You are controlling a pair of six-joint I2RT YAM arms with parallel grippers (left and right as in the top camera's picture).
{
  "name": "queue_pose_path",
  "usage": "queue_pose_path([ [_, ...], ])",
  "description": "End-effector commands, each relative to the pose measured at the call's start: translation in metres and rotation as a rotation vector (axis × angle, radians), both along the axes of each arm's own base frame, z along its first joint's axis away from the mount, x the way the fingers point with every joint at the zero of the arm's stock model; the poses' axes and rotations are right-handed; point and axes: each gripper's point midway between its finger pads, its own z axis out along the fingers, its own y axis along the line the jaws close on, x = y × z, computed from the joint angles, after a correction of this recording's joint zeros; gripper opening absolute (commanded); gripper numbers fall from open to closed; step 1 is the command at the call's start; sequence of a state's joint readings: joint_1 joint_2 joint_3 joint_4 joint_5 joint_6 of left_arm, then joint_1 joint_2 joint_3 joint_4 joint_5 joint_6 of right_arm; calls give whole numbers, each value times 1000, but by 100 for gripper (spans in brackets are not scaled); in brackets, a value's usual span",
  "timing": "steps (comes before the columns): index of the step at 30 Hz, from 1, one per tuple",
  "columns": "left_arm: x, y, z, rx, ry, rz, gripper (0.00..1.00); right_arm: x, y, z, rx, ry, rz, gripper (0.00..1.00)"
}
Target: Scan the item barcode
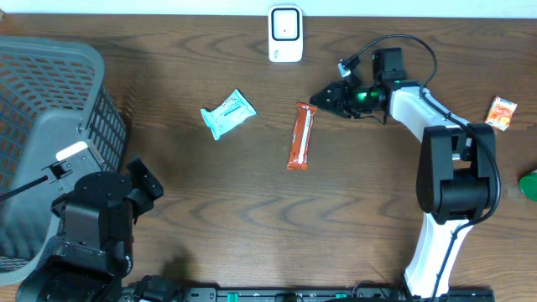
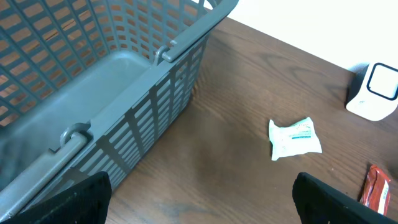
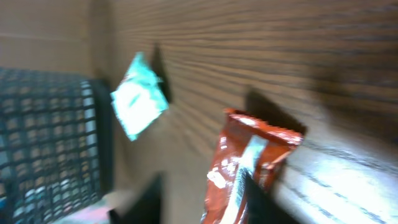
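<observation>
The right arm (image 1: 436, 180) rises from the near right corner of the table (image 1: 252, 226), bends at the elbow and reaches to the left, low over the wood. Its right gripper (image 1: 321, 99) points at the far end of the bar (image 1: 301, 136) and is just beside it. I cannot tell if it touches. The wrist view is too blurred to show whether the jaws are apart or closed.

The bar is orange-red and lies flat near the middle of the table, its long side running from far to near. The white scanner (image 1: 285, 34) stands at the far edge, near the bar but apart from it.

The left arm (image 1: 92, 222) sits folded at the near left corner, just beside the basket (image 1: 50, 101). The left gripper (image 2: 202, 183) hangs over the wood by the basket wall, with its fingers (image 2: 81, 199) spread wide.

A teal packet (image 1: 227, 113) lies to the left of the bar, with a strip of bare wood between them. From the bar to the near edge the wood is open. The basket takes the left side up to the edge. A small orange pack (image 1: 501, 112) lies near the right edge, well apart from the bar.
</observation>
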State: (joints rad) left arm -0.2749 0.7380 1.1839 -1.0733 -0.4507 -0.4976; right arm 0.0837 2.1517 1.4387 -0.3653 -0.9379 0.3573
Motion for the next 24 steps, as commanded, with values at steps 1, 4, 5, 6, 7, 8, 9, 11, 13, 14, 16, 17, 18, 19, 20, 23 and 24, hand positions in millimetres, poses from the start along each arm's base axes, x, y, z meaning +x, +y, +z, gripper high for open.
queue_pose_path([
  [1,-1,3,0,7,-2,15,93,-13,14,38,217,-33,121,1],
  [4,-1,3,0,7,-2,15,93,-25,22,50,300,-3,170,1],
  [5,-1,3,0,7,-2,15,93,-27,24,48,295,9,173,1],
  [6,-1,3,0,7,-2,15,93,-28,26,44,278,9,174,1],
  [7,-1,3,0,7,-2,15,93,-29,27,37,249,14,166,1],
  [8,-1,3,0,7,-2,15,93,-29,29,32,227,18,161,1],
  [9,-1,3,0,7,-2,15,93,-30,31,25,200,24,156,1],
  [11,-1,3,0,7,-2,15,93,-31,34,14,164,33,152,1],
  [13,-1,3,0,7,-2,15,93,-30,34,-4,96,46,131,1],
  [14,-1,3,0,7,-2,15,93,-28,32,-15,54,55,116,1],
  [16,-1,3,0,7,-2,15,93,-24,26,-41,-38,76,77,1],
  [17,-1,3,0,7,-2,15,93,-23,26,-49,-52,78,72,1],
  [18,-1,3,0,7,-2,15,93,-21,26,-54,-53,81,67,1],
  [19,-1,3,0,7,-2,15,93,-19,27,-62,-49,89,60,1],
  [20,-1,3,0,7,-2,15,93,-18,27,-67,-47,101,50,1],
  [23,-1,3,0,7,-2,15,93,-16,25,-92,-67,120,30,1],
  [24,-1,3,0,7,-2,15,93,-16,24,-98,-72,127,29,1],
])
